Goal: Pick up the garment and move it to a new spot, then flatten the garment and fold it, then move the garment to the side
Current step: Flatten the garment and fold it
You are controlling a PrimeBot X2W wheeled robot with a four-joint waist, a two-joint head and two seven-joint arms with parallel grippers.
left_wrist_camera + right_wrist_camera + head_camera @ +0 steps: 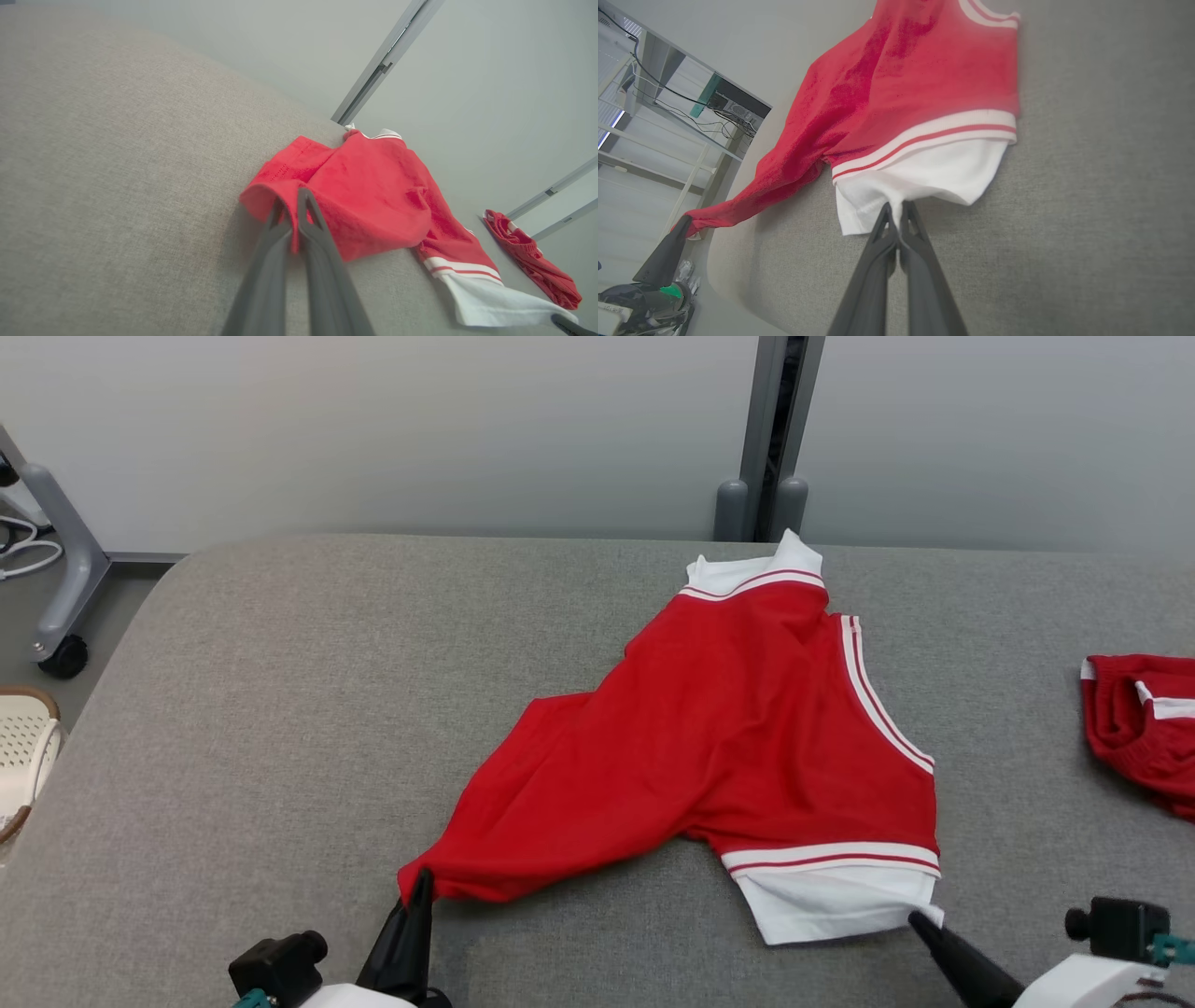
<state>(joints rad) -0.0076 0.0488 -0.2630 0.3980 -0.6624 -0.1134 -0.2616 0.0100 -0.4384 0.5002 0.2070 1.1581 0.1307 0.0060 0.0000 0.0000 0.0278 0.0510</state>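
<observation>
Garment (738, 737) long axis near-left to far-right; both jaws clamped on near edge.

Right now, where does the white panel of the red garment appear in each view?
Head view: white panel of the red garment, lower right of centre.
Left wrist view: panel in lower right corner.
Right wrist view: panel at centre; right gripper, jaws shut on its edge.
Shared landmark: the striped band bordering it.
</observation>
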